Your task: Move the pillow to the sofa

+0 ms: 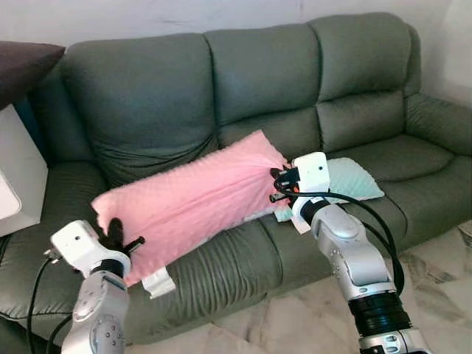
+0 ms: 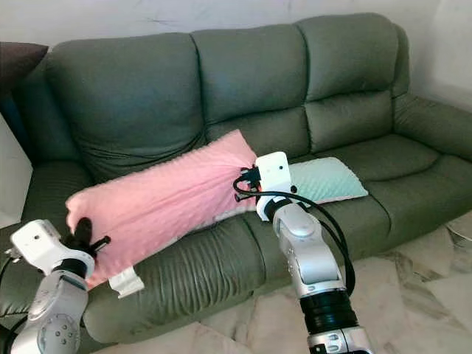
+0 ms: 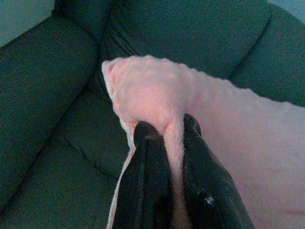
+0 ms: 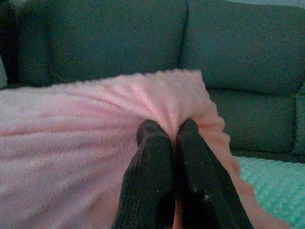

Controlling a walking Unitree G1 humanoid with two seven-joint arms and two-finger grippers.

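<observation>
A long pink pillow hangs slanted over the seat of the dark green sofa, held at both ends. My left gripper is shut on its lower left corner; in the left wrist view pink fabric is pinched between the black fingers. My right gripper is shut on the bunched upper right end, where the fingers press into the pink pillow. A white tag dangles under the pillow.
A mint green cushion lies on the right sofa seat just behind my right arm. A white cabinet with a dark pillow on it stands at the far left. Marble floor lies in front of the sofa.
</observation>
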